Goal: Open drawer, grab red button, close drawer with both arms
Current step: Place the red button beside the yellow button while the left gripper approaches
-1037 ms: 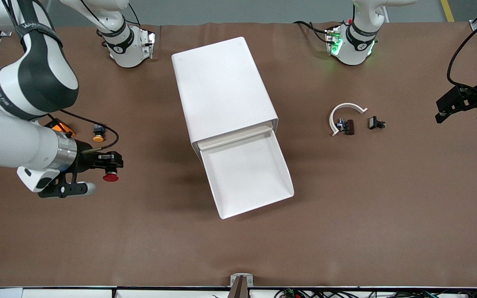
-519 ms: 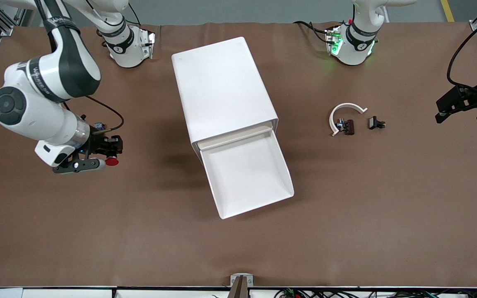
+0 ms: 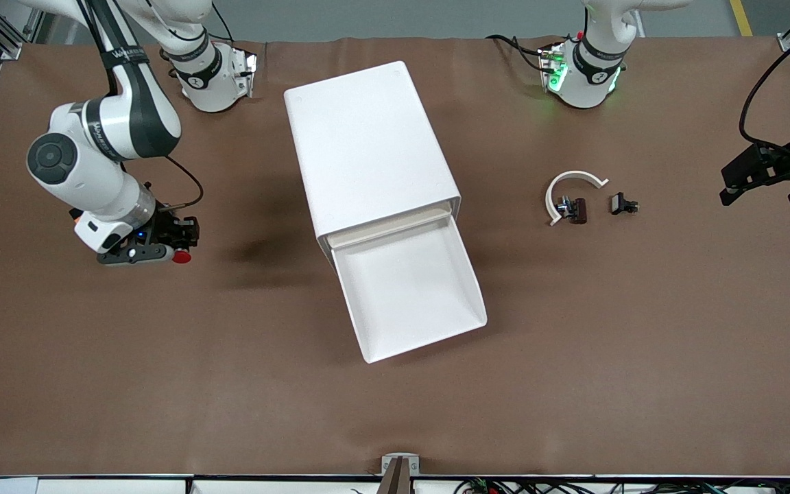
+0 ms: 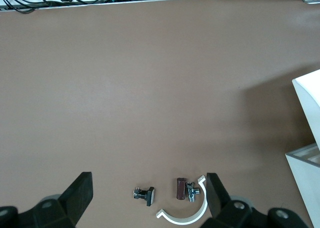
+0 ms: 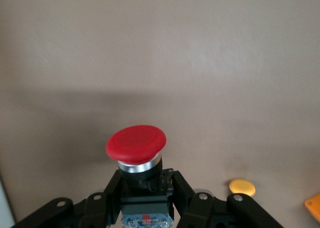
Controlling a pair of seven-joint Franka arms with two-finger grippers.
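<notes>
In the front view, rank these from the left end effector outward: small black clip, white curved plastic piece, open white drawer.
From the left end effector, over the table's left-arm end:
1. Small black clip, nearest.
2. White curved plastic piece, beside the clip, toward the cabinet.
3. Open white drawer, mid-table, farthest.

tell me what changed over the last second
The right gripper, shut on the red button, moved up the front view toward the robots' side of the table, its arm folding back, with the button held throughout. Nothing was let go. The left gripper waits open over the table's edge; the open drawer and the small parts stayed put.
</notes>
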